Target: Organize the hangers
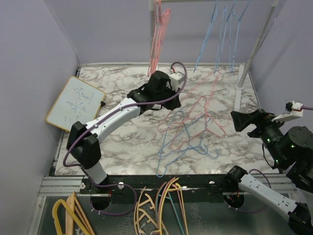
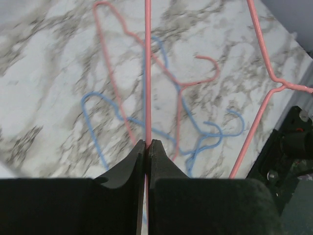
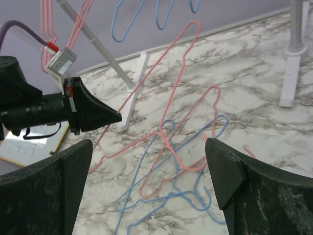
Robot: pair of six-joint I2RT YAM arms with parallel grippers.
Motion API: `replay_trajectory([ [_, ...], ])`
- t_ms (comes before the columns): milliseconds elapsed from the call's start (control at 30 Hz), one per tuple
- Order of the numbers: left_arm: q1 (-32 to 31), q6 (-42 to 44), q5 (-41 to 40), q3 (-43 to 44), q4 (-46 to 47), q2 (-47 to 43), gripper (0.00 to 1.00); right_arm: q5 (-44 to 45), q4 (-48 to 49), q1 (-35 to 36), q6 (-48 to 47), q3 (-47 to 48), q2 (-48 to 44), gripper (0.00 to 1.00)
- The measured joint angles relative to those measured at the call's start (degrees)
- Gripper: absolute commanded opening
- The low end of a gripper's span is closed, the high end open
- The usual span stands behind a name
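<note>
My left gripper (image 1: 174, 101) (image 2: 147, 143) is shut on a pink wire hanger (image 2: 147, 73) and holds it raised over the marble table; it slants up beside the rack in the right wrist view (image 3: 166, 54). Under it a tangle of blue hangers (image 1: 172, 142) (image 3: 195, 196) and pink hangers (image 1: 208, 125) (image 3: 171, 161) lies mid-table. More pink hangers (image 1: 159, 34) and blue hangers (image 1: 225, 34) hang on the rail at the back. My right gripper (image 1: 237, 121) (image 3: 149, 166) is wide open and empty, right of the tangle and facing it.
The rack's white post (image 1: 254, 54) and foot (image 1: 239, 85) stand at the back right. A small whiteboard (image 1: 76, 103) leans at the left edge. Thick yellow hangers (image 1: 68, 215) and orange hangers (image 1: 156, 205) lie below the table's near edge.
</note>
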Motion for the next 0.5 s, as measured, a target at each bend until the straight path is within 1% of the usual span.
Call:
replay_trajectory([
  [100,8.8,-2.3,3.7,-6.6,1.4,-3.3,0.00,-4.8,3.9,0.0,0.0,-4.5,-0.6,1.00],
  [167,15.0,-4.0,5.2,-11.3,2.9,-4.8,0.00,-9.2,6.7,0.0,0.1,-8.5,-0.7,1.00],
  [233,19.8,-5.5,5.7,-15.5,3.6,-6.1,0.00,-13.5,9.3,0.0,0.8,-12.4,0.2,1.00],
  [300,22.5,-7.0,6.2,-19.4,4.1,-7.8,0.00,-17.5,13.2,0.0,2.7,-17.4,2.1,0.99],
  [500,24.6,-12.1,9.0,-25.2,7.8,-13.5,0.00,-26.7,28.4,0.0,11.2,-35.3,7.9,0.96],
])
